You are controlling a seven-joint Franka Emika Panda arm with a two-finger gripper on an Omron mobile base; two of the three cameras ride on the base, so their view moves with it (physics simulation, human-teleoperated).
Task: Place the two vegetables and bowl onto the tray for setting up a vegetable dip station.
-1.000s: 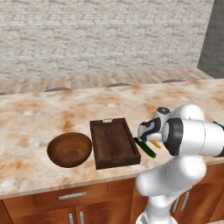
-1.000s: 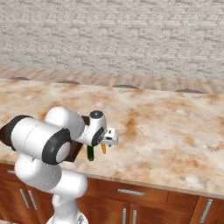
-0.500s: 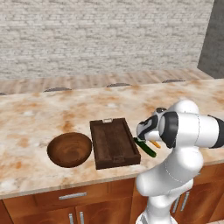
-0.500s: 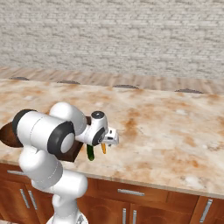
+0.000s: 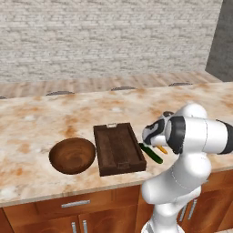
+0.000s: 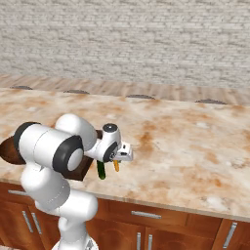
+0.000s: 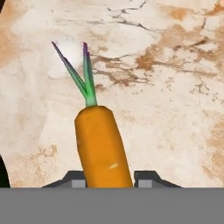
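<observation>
The orange carrot (image 7: 103,144) with a green top lies on the marble counter, pointing away from the hand. My gripper (image 7: 109,179) is down over it, and its two fingertips (image 7: 74,180) press against the carrot's sides, so it is shut on the carrot. From the base, the carrot (image 5: 161,149) and the dark green cucumber (image 5: 151,154) lie side by side just right of the dark wooden tray (image 5: 119,148). The reddish-brown bowl (image 5: 72,155) stands left of the tray. In the right base view the gripper (image 6: 117,158) sits on the carrot (image 6: 116,166), with the cucumber (image 6: 101,170) beside it.
The marble counter (image 5: 41,123) runs wide to the left and back, with a stone wall behind. Its front edge lies close to the tray and the vegetables. Wooden cabinet drawers (image 5: 75,204) sit below.
The jaws have closed in from wide open onto the carrot's sides. The arm's elbow has shifted a little; the carrot, cucumber, tray and bowl have stayed put.
</observation>
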